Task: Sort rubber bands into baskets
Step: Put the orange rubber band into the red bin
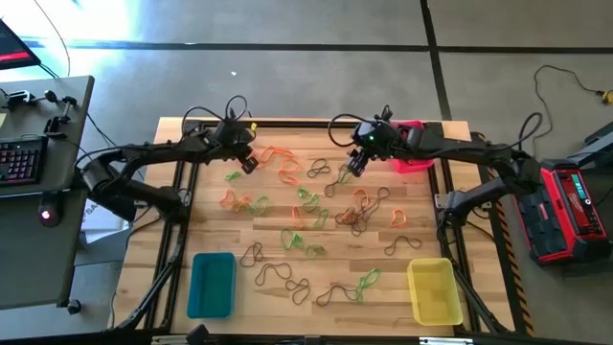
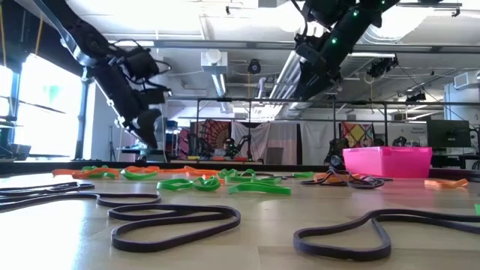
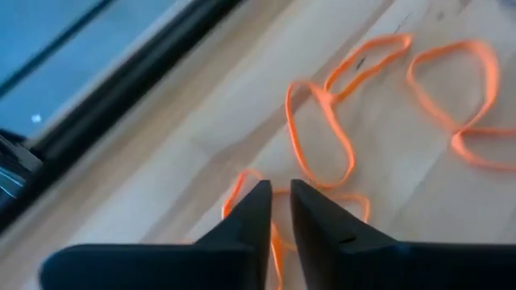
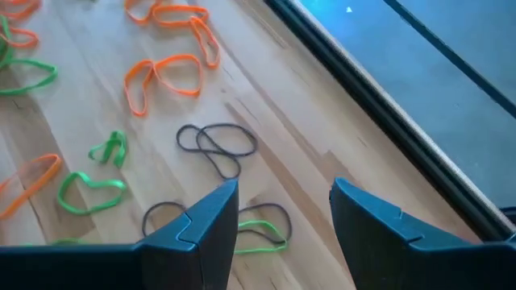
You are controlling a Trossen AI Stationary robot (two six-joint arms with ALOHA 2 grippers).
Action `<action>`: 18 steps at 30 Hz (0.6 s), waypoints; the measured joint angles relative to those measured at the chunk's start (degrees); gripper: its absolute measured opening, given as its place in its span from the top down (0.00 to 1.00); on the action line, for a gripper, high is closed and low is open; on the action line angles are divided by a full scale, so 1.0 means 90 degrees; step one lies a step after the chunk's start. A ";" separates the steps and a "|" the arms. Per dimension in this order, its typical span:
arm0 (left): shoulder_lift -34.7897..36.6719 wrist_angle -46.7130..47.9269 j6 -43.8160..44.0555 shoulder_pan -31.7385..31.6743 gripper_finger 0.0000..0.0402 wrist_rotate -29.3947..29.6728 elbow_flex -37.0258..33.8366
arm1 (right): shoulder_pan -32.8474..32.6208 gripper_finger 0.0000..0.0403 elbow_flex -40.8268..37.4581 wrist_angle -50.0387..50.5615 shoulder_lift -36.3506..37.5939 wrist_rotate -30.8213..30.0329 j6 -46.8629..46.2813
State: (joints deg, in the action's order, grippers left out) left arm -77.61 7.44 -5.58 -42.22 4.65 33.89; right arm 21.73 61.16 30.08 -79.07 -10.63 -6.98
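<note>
Rubber bands (image 1: pixel 316 216) lie scattered mid-worktop: thin, floppy, light, so we expect to pinch a single strand. Left gripper (image 3: pixel 280 211), toward eleven o'clock, has fingers nearly together over an orange band (image 3: pixel 322 137); we cannot tell if it pinches. Right gripper (image 4: pixel 282 213) hovers spread at one o'clock.

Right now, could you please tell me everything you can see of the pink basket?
The pink basket is a small rectangular tray of bright pink-red plastic with low walls and a slightly flared rim. It sits upright on the wooden table at its far right edge, and in the high view the right arm crosses over it and hides much of it. In the low view nothing shows above its rim, so its contents cannot be told. Dark and orange rubber bands lie near its base.
</note>
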 joint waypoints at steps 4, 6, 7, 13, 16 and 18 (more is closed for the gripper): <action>-0.0510 -0.0208 0.0045 -0.0003 0.77 0.0288 0.0000 | -0.0011 0.54 -0.0168 -0.0170 0.0000 -0.0002 -0.0017; -0.0730 -0.0288 0.0092 -0.0019 0.73 0.0664 0.0000 | -0.0011 0.54 -0.0206 -0.0167 -0.0002 -0.0005 -0.0032; -0.0822 -0.0318 0.0092 -0.0022 0.71 0.0805 0.0000 | -0.0011 0.54 -0.0206 -0.0172 -0.0002 -0.0003 -0.0032; -0.1189 -0.0362 0.0094 -0.0017 0.69 0.0699 0.0001 | -0.0011 0.54 -0.0206 -0.0227 -0.0002 -0.0006 -0.0009; -0.1264 -0.0408 0.0052 -0.0019 0.70 0.0679 0.0015 | -0.0011 0.54 -0.0206 -0.0248 -0.0002 -0.0007 -0.0007; -0.1271 -0.0415 -0.0062 -0.0019 0.73 0.0672 0.0015 | -0.0011 0.54 -0.0206 -0.0298 -0.0002 -0.0010 -0.0007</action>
State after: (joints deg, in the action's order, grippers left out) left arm -89.06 3.70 -6.14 -42.39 10.70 34.02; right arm 21.63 59.31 27.40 -79.09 -10.72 -7.05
